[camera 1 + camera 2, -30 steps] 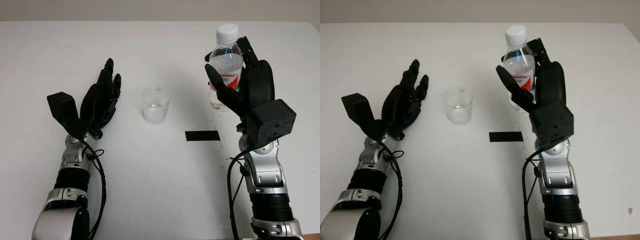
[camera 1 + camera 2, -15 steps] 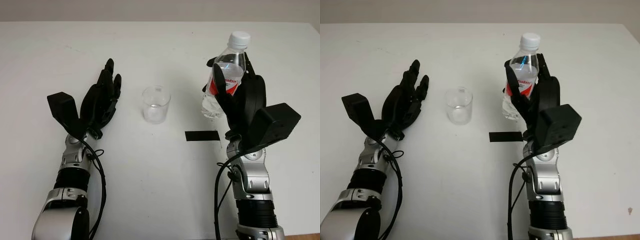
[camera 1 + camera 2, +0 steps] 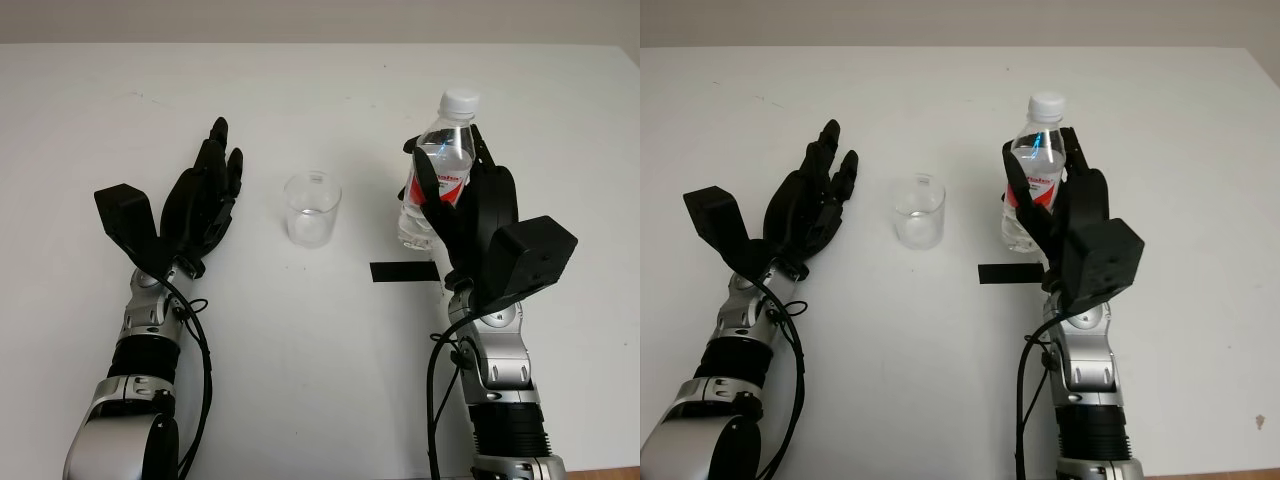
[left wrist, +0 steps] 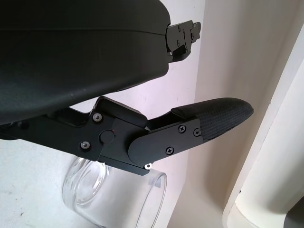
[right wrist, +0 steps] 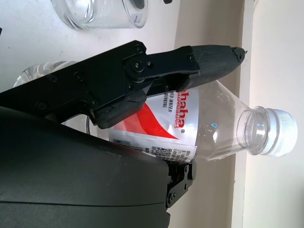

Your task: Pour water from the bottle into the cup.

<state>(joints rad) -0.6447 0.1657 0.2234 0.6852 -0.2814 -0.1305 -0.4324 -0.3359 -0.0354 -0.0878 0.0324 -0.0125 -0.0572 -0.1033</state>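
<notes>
We record a white table carrying the following. Item one: a clear plastic bottle with a white cap and a red-and-white label, water inside, held near upright with a slight lean, toward the table's right half and nearer its far edge than its near edge. Item two: our right hand, black, wrapped about the bottle's labelled middle; one finger lies across the label's front while the palm shell backs the other side, so the fingers are closed in a grasp on the bottle. We cannot tell whether the bottle's base touches the table. Item three: a clear, empty-looking cup, upright, near the table's centre, well apart from the bottle and to its left. Item four: our left hand, open, holding nothing, its fingers extended toward the far edge, placed to the left of the cup and apart from it. Item five: a strip of black tape, flat on the table, just nearer to us than the bottle and beside the right wrist.
</notes>
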